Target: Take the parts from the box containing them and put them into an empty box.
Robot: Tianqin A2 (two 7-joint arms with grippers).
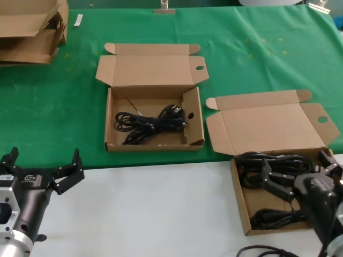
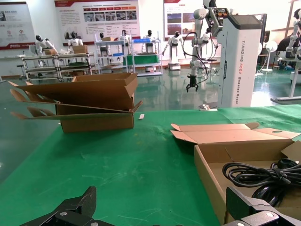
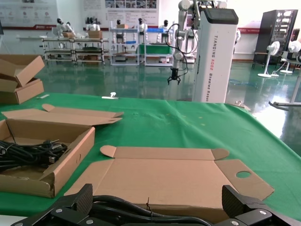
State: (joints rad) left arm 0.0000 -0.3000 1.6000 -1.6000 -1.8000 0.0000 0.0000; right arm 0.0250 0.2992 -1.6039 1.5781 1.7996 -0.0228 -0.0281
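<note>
The box containing the parts (image 1: 239, 203) lies at the front right with its lid (image 1: 273, 126) folded back. It holds black cable bundles (image 1: 270, 159). My right gripper (image 1: 297, 170) is open just above them. In the right wrist view its fingers (image 3: 81, 201) straddle a cable (image 3: 136, 213) without closing on it. The box with the partition wall (image 1: 194, 107) sits at the centre and holds one cable bundle (image 1: 153, 122). It also shows in the left wrist view (image 2: 207, 165). My left gripper (image 1: 44, 158) is open and empty at the front left, over the white surface.
A stack of open cardboard boxes (image 1: 29, 29) lies at the far left corner and shows in the left wrist view (image 2: 94, 101). Another black cable (image 1: 262, 250) lies at the front edge by the right arm. Green cloth (image 1: 53, 107) covers the table beyond the white front strip.
</note>
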